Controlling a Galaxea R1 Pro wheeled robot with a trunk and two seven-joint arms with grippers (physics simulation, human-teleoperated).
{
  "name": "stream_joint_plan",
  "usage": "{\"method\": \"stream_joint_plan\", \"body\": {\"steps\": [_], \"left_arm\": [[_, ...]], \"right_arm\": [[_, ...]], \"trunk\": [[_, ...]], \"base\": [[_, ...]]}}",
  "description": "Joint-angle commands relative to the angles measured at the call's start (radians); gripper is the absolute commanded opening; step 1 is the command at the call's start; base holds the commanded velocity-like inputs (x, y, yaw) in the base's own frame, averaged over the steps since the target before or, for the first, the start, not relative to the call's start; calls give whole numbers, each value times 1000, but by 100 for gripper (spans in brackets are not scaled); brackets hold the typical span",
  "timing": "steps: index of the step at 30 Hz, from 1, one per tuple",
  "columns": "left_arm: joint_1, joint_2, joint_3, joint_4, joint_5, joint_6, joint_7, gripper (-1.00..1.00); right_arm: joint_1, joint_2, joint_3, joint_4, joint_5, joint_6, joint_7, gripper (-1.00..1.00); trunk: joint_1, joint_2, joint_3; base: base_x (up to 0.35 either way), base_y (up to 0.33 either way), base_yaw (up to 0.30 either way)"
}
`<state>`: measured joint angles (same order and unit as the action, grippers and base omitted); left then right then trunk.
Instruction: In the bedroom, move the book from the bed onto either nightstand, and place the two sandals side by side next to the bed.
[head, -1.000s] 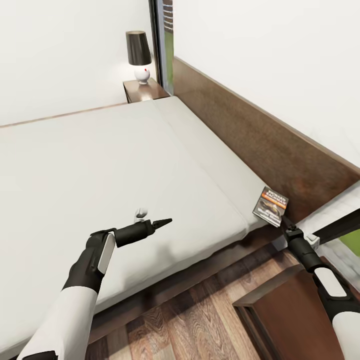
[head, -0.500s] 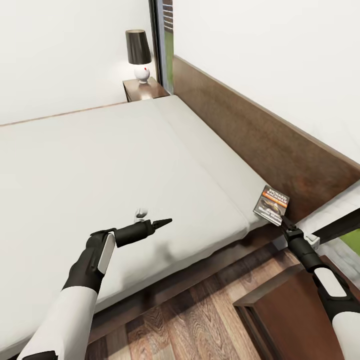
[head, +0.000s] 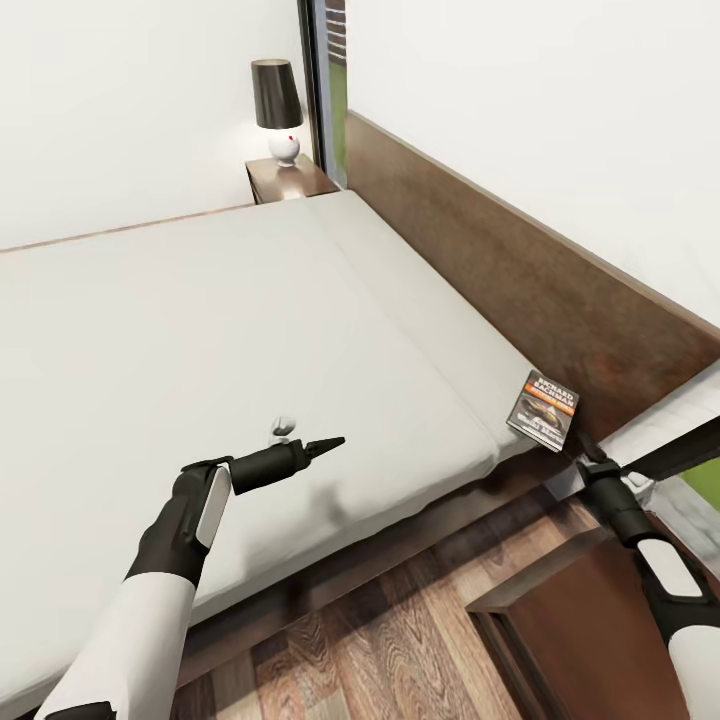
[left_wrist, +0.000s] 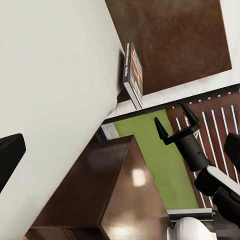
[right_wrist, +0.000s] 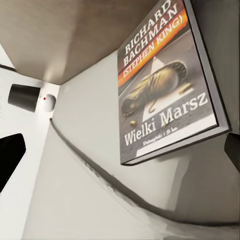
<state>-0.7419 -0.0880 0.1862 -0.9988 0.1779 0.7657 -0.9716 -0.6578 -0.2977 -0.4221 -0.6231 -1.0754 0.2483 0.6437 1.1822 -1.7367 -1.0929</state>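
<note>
The book (head: 543, 410) lay flat at the near corner of the bed (head: 250, 330), close against the dark headboard (head: 500, 270), its cover up and the white author's name readable in the right wrist view. The right gripper (left_wrist: 172, 127) hung just off that corner, beside the mattress edge and apart from the book — its fingers (left_wrist: 161, 131) spread wide with nothing between them. So the step in hand was drawing back from the book, and the grasp was not yet made.

The left gripper (head: 322, 443) hovered over the middle of the mattress; its fingers looked spread wide open and empty, as far as I could judge.

A nightstand (head: 590, 620) stood right below the right arm, its glossy top bare where I could see it; the far one (head: 290, 180) carried a lamp (head: 277, 110). To my mind, the next move called for sliding the open fingers in over the book's near edge, pinching the thin cover, then a short carry down to the close nightstand.
</note>
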Motion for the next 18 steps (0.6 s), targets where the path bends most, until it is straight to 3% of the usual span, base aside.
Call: {"method": "stream_joint_plan", "body": {"steps": [1, 6, 18], "left_arm": [[-1, -1, 3, 0, 1, 6, -3, 100], [-1, -1, 3, 0, 1, 6, -3, 100], [-1, -1, 4, 0, 2, 6, -3, 100]], "right_arm": [[0, 0, -23, 1, -9, 10, 2, 100], [-1, 4, -69, 2, -9, 9, 2, 100], [-1, 6, -73, 2, -8, 10, 3, 100]], "trunk": [[0, 0, -1], [0, 0, -1], [0, 0, -1]], "base": [[0, 0, 0], [0, 0, 0], [0, 0, 0]]}}
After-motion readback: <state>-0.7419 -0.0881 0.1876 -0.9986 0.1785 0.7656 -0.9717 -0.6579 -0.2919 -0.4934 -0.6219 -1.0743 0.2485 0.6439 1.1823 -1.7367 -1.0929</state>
